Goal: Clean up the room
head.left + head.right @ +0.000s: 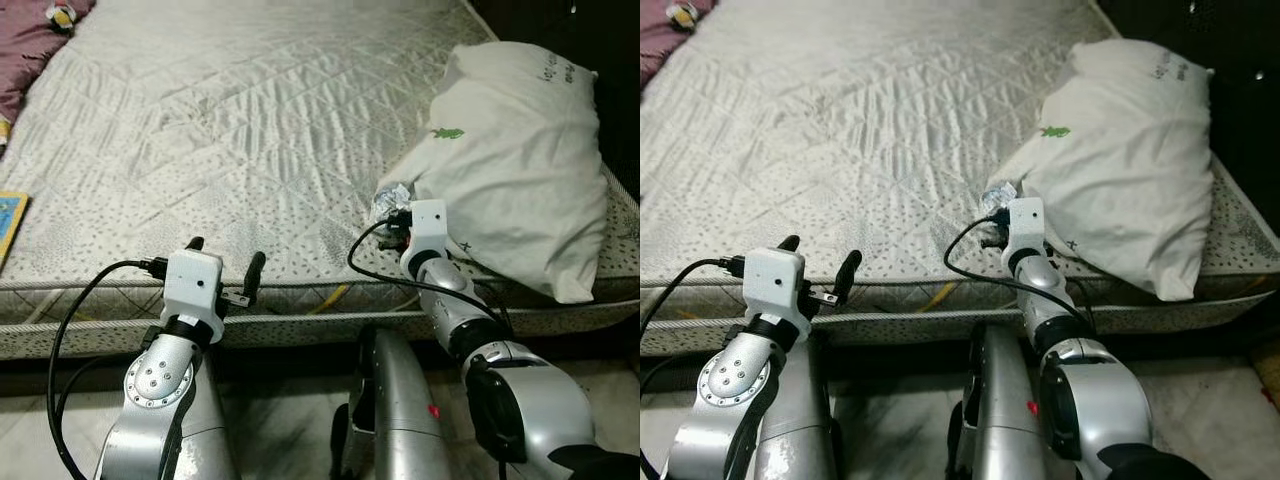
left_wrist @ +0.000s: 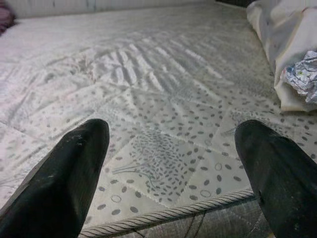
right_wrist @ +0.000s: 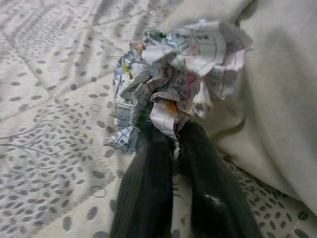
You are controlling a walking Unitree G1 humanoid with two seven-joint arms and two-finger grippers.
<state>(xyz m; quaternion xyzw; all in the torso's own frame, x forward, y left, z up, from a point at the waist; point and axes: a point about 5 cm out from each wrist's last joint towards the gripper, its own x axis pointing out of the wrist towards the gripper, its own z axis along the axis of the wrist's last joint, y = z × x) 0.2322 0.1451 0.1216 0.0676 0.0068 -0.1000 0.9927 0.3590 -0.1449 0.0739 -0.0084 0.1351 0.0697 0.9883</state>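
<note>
A crumpled ball of printed paper [image 3: 171, 74] lies on the mattress [image 1: 230, 130] against the near corner of a white pillow [image 1: 520, 160]. My right gripper [image 3: 173, 144] is shut on the paper ball [image 1: 388, 196], its two black fingers pinching the wad's lower edge. In the eye views the right wrist block [image 1: 428, 225] covers most of that gripper. My left gripper [image 1: 225, 262] is open at the mattress's front edge, nothing between its fingers [image 2: 74, 163]. From the left wrist view the paper ball [image 2: 303, 77] lies off to one side, by the pillow.
A purple cloth [image 1: 30, 45] with a small toy [image 1: 60, 15] lies at the bed's far left corner. A flat blue and yellow book [image 1: 8, 225] rests at the left edge. Bare floor [image 1: 290, 430] lies below the bed front, beside my arms.
</note>
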